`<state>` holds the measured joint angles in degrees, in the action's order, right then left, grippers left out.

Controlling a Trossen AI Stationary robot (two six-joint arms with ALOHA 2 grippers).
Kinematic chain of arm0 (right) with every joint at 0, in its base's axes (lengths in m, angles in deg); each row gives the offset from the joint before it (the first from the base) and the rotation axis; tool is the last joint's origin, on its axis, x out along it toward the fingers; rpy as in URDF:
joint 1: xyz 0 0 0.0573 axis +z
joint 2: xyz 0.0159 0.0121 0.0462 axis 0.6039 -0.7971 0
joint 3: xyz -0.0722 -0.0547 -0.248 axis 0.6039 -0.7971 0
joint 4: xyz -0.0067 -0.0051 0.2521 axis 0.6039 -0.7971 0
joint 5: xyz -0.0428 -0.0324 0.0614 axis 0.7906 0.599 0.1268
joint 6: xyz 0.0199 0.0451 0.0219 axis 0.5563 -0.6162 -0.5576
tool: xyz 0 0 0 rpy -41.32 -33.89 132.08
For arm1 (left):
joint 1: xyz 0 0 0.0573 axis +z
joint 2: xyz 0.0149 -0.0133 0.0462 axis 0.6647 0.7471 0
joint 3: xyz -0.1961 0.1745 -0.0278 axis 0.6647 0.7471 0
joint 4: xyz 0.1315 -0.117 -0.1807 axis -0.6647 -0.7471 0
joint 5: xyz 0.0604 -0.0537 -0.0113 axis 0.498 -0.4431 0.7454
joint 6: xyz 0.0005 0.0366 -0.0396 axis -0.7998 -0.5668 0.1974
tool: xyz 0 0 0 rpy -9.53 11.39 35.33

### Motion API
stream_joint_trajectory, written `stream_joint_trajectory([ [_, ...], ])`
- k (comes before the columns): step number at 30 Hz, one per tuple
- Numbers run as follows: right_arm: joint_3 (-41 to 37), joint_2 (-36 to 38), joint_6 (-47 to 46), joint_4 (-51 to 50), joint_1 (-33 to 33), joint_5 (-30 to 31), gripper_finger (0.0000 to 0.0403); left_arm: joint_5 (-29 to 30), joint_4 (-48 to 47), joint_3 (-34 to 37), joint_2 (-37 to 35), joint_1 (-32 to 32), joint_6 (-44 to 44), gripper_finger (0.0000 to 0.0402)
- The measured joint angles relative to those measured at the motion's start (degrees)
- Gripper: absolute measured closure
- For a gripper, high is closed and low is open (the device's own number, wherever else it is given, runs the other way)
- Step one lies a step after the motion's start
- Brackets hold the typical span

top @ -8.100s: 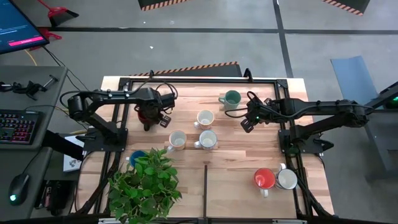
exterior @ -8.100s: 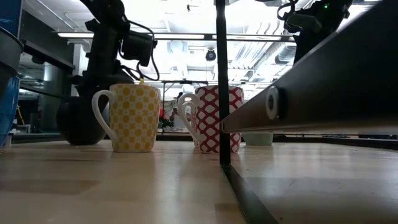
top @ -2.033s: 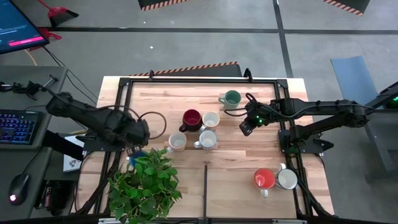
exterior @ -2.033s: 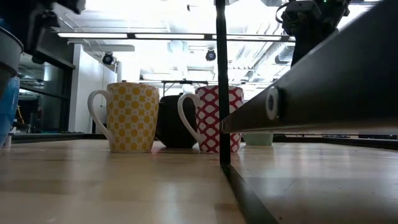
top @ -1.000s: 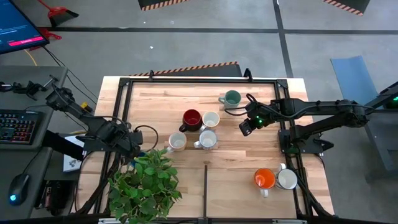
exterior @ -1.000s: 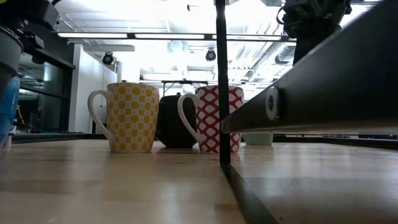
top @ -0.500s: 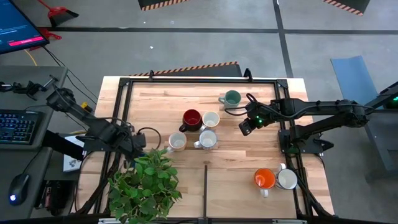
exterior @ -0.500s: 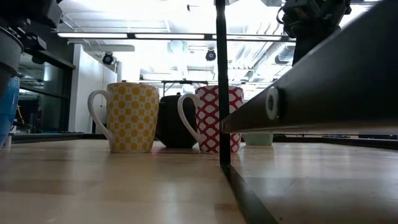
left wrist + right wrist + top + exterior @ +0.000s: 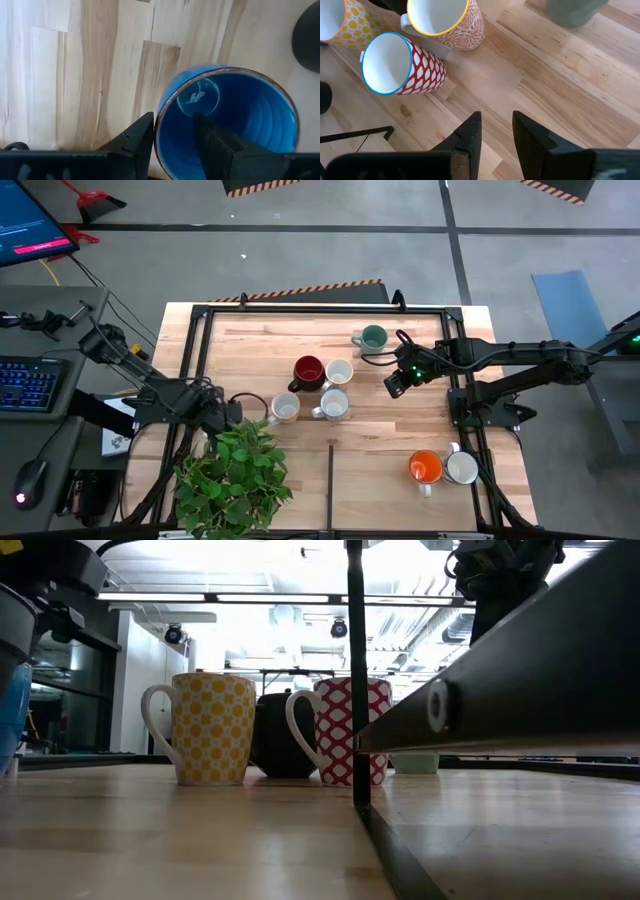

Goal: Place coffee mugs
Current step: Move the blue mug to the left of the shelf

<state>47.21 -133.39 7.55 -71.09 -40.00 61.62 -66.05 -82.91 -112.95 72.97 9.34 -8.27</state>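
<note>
The blue mug (image 9: 225, 125) stands upright on the wood at the table's left, beside the plant. My left gripper (image 9: 172, 125) points straight down over it, open, one finger outside the rim and one over the hollow; in the high view the gripper (image 9: 218, 420) hides the mug. A dark red mug (image 9: 308, 370) and three white mugs (image 9: 334, 403) cluster mid-table. A green mug (image 9: 373, 337) stands far right; an orange mug (image 9: 425, 468) and a white mug (image 9: 461, 468) stand near right. My right gripper (image 9: 395, 385) hovers open, right of the cluster.
A leafy potted plant (image 9: 235, 475) fills the near left corner, right beside the blue mug. A black frame runs round the table, with a rail (image 9: 330, 480) down the near middle. Bare wood lies between the cluster and the orange mug.
My left gripper has moved toward the table's near edge and risen, coming over the blue mug next to the plant, its fingers still open. The dark red mug has moved to mid-table; the other mugs have stayed where they were.
</note>
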Motion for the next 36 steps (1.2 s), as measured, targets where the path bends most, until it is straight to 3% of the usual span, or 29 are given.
stream_joint_trajectory([
  [12, 0.0, 0.0, 0.9, 0.0, 0.0, 0.0, 0.0313, -0.5, 6.1, 3.7, 2.7, 0.0, 0.3, 0.0275],
  [27, 0.0, 0.0, 0.9, 0.0, 0.0, 0.0, 0.0313, 1.4, 5.6, 3.8, 2.6, 0.0, 1.6, 0.0277],
  [30, 0.0, 0.0, 0.9, 0.0, 0.0, 0.0, 0.0313, 2.5, 5.6, 3.8, 2.6, 0.0, 1.1, 0.0297],
  [36, 0.0, 0.0, 0.9, 0.0, 0.0, 0.0, 0.0313, 2.4, 5.6, 3.8, 2.5, 0.4, 0.5, 0.0388],
])
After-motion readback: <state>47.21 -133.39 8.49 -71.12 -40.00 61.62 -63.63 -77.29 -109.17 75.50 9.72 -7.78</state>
